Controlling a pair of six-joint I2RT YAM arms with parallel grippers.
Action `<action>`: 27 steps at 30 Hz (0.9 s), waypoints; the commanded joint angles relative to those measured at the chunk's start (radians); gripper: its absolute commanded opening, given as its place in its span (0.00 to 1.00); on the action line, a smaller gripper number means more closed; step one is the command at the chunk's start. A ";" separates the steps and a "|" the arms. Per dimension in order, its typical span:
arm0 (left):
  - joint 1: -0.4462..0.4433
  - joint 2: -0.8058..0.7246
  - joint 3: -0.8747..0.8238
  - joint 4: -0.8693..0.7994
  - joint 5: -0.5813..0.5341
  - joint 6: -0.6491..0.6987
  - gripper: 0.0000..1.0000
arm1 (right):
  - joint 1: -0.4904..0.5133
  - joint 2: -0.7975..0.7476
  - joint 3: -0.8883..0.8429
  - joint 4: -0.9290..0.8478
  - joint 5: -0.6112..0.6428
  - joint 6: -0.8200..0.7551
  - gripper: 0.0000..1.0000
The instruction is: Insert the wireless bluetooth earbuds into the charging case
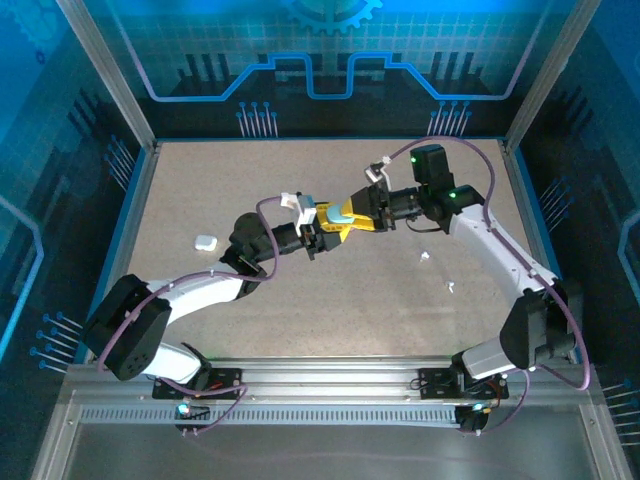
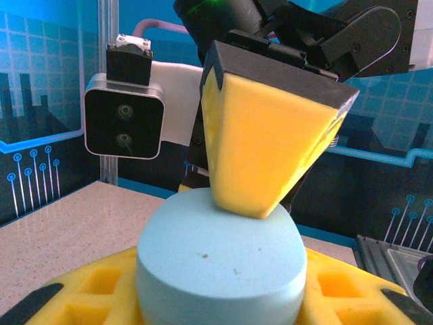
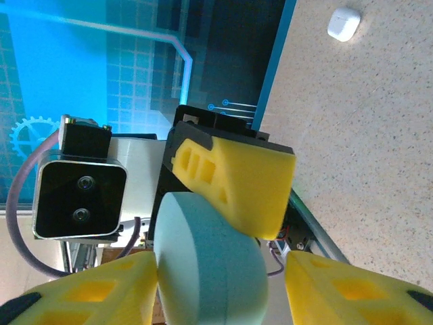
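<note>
Above the middle of the table, my left gripper [image 1: 328,232] is shut on a teal round charging case [image 1: 341,213], which sits between its yellow pads [image 2: 81,298]. My right gripper [image 1: 360,214] meets it from the other side with its jaws open around the same case [image 3: 210,271]. Its left finger [image 3: 81,288] rests against the case's flat face, and its right finger [image 3: 358,291] stands apart from the rim. In the left wrist view a yellow finger of the right gripper [image 2: 264,149] touches the top of the case [image 2: 216,257]. Two tiny white pieces [image 1: 424,258], possibly earbuds, lie on the table to the right.
A small white rounded object [image 1: 205,241] lies on the table to the left, also in the right wrist view [image 3: 344,24]. The two tiny white pieces lie near the right arm. Metal posts and blue panels wall in the speckled tabletop [image 1: 300,310].
</note>
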 commanded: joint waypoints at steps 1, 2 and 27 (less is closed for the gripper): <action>0.001 -0.003 0.037 0.037 0.024 -0.003 0.35 | 0.020 0.017 0.025 0.000 -0.003 0.004 0.50; 0.001 -0.003 0.037 0.033 0.026 -0.002 0.35 | 0.020 0.018 0.025 -0.002 -0.002 0.002 0.49; 0.000 -0.080 -0.010 -0.107 -0.071 0.090 0.77 | -0.085 -0.099 -0.090 0.099 0.243 0.041 0.23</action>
